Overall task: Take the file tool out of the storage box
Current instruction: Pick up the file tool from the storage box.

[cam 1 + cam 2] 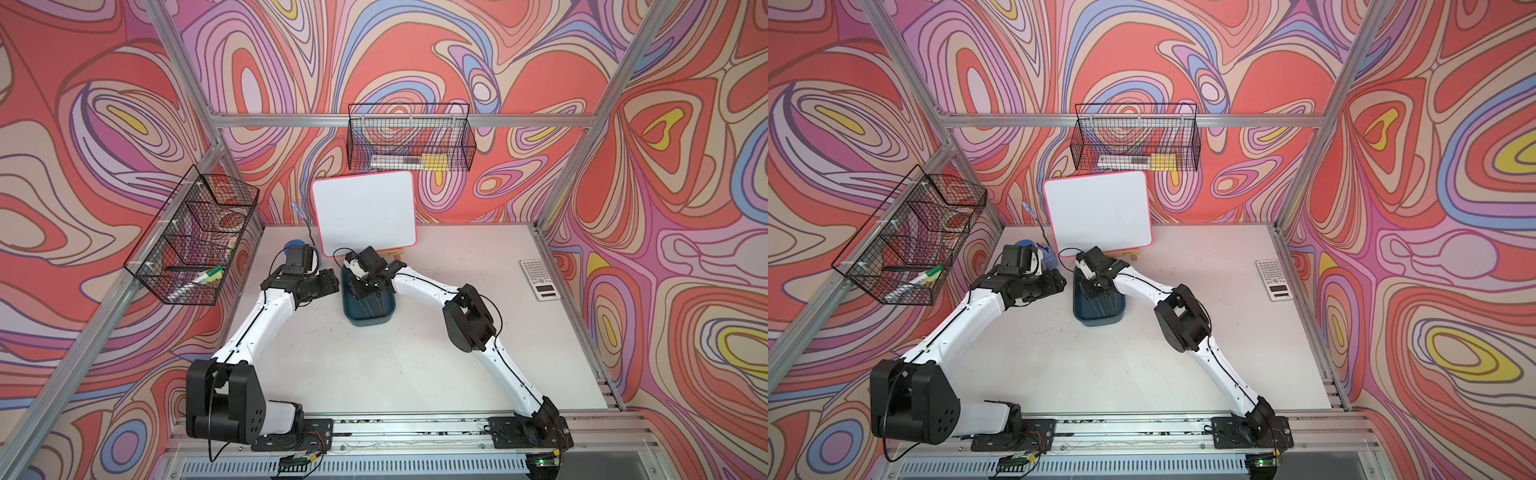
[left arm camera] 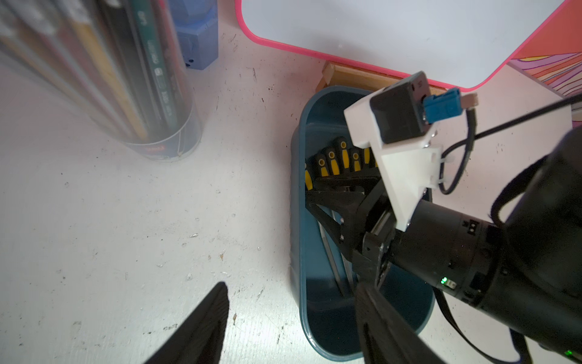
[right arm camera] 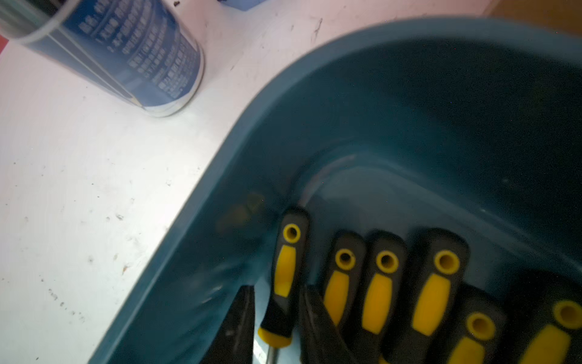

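Yellow-black file handle (image 3: 285, 274) | right jaws straddle it narrowly | left jaws wide

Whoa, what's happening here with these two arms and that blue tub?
The right arm's fingers are down inside the storage box, straddling the handle of one file tool among several black-and-yellow ones; whether they grip it is unclear. The left arm's fingers hang open over the table beside the box, holding nothing.

white arm links (image 1: 249, 328), black joints (image 1: 469, 320), green led (image 2: 444, 280), black cables.
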You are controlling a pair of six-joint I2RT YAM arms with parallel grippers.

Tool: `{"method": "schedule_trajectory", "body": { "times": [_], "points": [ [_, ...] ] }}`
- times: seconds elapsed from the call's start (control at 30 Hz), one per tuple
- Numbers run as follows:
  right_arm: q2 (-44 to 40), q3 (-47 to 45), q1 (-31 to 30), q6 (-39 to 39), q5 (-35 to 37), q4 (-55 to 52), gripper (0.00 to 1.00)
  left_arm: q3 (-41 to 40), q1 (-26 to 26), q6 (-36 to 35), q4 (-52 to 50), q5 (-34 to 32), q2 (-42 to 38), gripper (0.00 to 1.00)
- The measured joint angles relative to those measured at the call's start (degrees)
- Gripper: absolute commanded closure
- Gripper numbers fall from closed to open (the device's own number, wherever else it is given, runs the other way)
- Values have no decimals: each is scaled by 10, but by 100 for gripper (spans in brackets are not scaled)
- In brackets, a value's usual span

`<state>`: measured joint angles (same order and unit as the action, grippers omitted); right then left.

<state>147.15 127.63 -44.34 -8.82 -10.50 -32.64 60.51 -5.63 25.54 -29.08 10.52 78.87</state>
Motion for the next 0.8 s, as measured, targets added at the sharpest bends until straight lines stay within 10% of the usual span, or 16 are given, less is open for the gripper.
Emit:
{"method": "schedule_trajectory", "body": {
  "times": [0.3,0.8],
  "points": [
    [5,3,-7,10,25,-4,69,-9,0,0,0,0,0,31],
    [-22,-59,-20,-16,49,53,90,-9,0,0,-1,-2,0,30]
  ]
}}
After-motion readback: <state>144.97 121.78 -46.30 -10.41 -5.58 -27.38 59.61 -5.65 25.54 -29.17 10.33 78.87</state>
